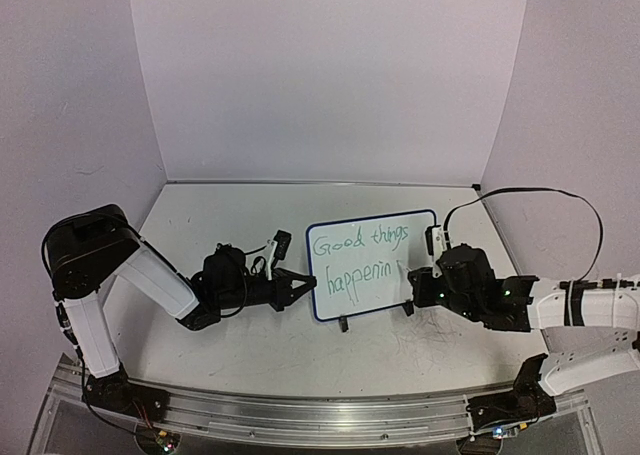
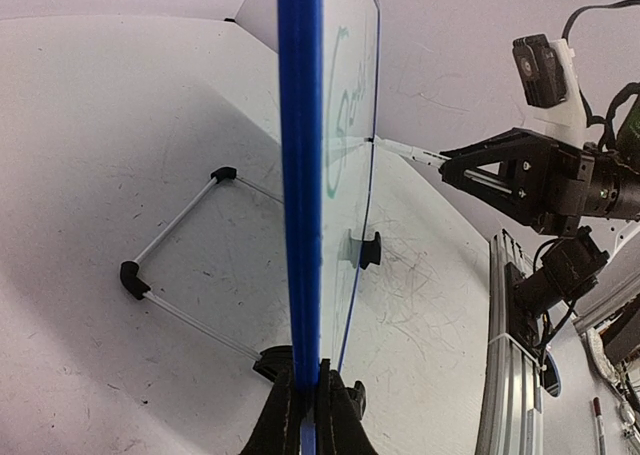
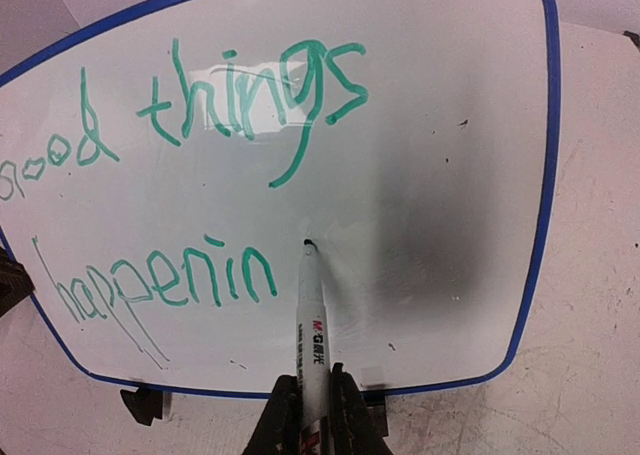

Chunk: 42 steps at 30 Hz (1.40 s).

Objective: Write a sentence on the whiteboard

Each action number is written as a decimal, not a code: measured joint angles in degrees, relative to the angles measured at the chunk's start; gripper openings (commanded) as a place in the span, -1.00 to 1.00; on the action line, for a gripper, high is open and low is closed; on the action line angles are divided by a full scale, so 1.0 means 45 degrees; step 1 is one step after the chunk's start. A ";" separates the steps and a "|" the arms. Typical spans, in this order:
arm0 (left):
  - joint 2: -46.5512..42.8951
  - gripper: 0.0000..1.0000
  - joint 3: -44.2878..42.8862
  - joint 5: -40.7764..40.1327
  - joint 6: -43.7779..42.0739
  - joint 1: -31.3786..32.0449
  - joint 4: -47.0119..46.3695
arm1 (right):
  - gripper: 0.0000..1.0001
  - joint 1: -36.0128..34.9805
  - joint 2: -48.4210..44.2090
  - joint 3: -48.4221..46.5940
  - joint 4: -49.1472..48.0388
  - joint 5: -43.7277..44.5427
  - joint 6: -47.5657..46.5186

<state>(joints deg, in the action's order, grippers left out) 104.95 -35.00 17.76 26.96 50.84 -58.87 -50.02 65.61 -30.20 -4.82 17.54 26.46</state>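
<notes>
The sentence, in green, reads "Good things happenin" over two lines on the whiteboard. The board stands upright on the table, straight ahead of the right jaws. Those jaws are closed on a white marker, whose black tip touches the board just past the last "n". The left jaws are clamped on the board's blue side edge, which rises from between them. To their left, behind the board, a wire stand lies on the table. Two black feet sit under the board's lower edge.

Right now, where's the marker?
Right wrist view: the marker, held in the right end effector, has its tip on the whiteboard right of "happenin", below "things".
</notes>
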 measured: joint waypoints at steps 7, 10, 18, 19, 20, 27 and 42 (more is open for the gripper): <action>0.0000 -1.00 0.0000 0.0000 0.0000 0.0003 0.0000 | -1.00 0.0000 0.0017 0.0000 -0.0162 -0.0118 -0.0228; 0.0000 -1.00 0.0000 0.0000 0.0000 0.0003 0.0000 | -1.00 0.0000 0.0017 0.0000 -0.0260 -0.0222 -0.0284; 0.0000 -1.00 0.0000 0.0000 -0.0005 0.0003 0.0000 | -1.00 0.0000 0.0017 0.0019 -0.0255 -0.0635 -0.0252; 0.0000 -1.00 0.0000 0.0000 -0.0005 0.0003 0.0000 | -1.00 0.0005 0.0017 0.0053 -0.0246 -0.0687 -0.0230; 0.0000 -1.00 0.0000 0.0000 -0.0005 0.0003 0.0000 | -1.00 0.0002 0.0017 0.0091 -0.0229 -0.0743 -0.0194; 0.0000 -1.00 0.0000 0.0000 0.0000 0.0003 0.0005 | -1.00 0.0000 0.0017 0.0243 -0.0059 -0.0930 0.0059; -0.0005 -1.00 0.0047 0.0000 -0.0005 0.0003 0.0005 | -1.00 0.0000 -0.0100 0.0243 0.0354 -0.0687 0.0278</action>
<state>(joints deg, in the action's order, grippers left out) 104.92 -34.79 17.76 26.94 50.85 -58.85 -50.02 65.16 -29.10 -3.22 14.45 27.71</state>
